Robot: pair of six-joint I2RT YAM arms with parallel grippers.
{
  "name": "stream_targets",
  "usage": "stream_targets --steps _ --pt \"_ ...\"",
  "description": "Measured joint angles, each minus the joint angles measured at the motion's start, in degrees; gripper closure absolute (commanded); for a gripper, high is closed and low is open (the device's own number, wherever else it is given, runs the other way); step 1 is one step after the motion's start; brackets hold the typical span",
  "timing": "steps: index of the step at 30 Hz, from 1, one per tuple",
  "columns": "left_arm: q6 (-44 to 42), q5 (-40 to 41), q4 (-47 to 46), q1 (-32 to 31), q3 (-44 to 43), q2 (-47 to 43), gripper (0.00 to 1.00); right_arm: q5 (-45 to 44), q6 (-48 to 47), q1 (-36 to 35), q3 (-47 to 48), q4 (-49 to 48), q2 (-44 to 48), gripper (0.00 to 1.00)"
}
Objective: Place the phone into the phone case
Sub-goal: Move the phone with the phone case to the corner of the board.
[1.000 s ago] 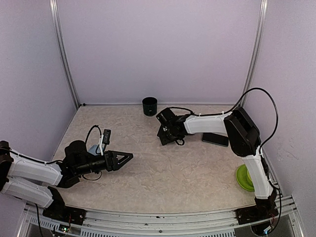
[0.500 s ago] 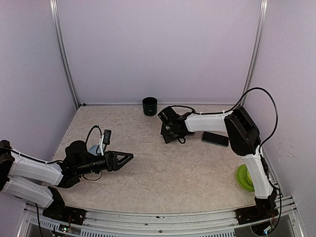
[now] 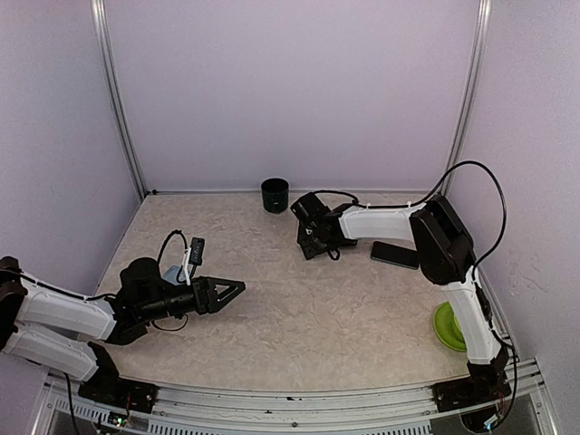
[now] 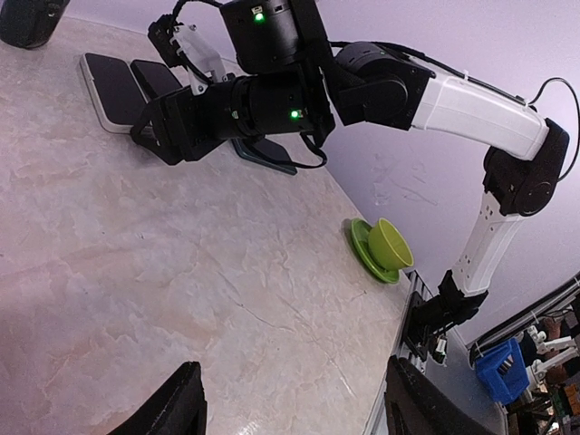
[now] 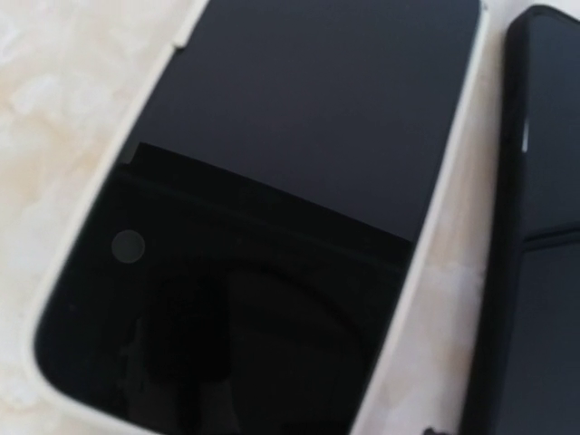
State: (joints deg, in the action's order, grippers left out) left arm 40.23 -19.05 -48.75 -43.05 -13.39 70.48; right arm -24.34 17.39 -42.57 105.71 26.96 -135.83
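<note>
Marbled table [image 3: 299, 317], phone [image 3: 395, 255], black cup [image 3: 275, 194], green saucer [image 3: 448, 327]

The phone [image 5: 263, 208], a glossy black face inside a cream-white rim, lies flat on the table [image 5: 36, 82] right below the right tool [image 4: 149, 136]. The phone case [image 5: 544, 236], black with a rounded raised edge, lies flat just beside it and parallel, a thin strip of table between them.

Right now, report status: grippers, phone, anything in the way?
Left gripper open, empty. Right gripper low at white-edged phone, jaws unseen. Black slab, likely the case, alongside, narrow gap. Nothing on either.
</note>
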Motion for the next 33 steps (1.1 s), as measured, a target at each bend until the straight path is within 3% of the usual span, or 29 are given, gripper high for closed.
stream_targets --steps 17,21,26,33 --pt "0.0 0.0 0.7 0.0 -1.2 0.0 0.34 -0.8 0.0 0.5 0.8 0.5 -0.5 0.37" --pt "-0.3 0.3 1.2 0.0 -1.2 0.0 0.34 -0.8 -0.1 0.5 0.2 -0.1 -0.2 0.33" --pt "-0.9 3.8 5.4 0.5 -1.9 -2.0 0.33 1.2 -0.8 0.6 -4.9 -0.7 3.4 0.23" --pt "-1.3 11.6 13.0 2.1 -2.1 -8.3 0.33 5.8 -1.3 0.2 -13.8 -0.9 11.5 0.2"
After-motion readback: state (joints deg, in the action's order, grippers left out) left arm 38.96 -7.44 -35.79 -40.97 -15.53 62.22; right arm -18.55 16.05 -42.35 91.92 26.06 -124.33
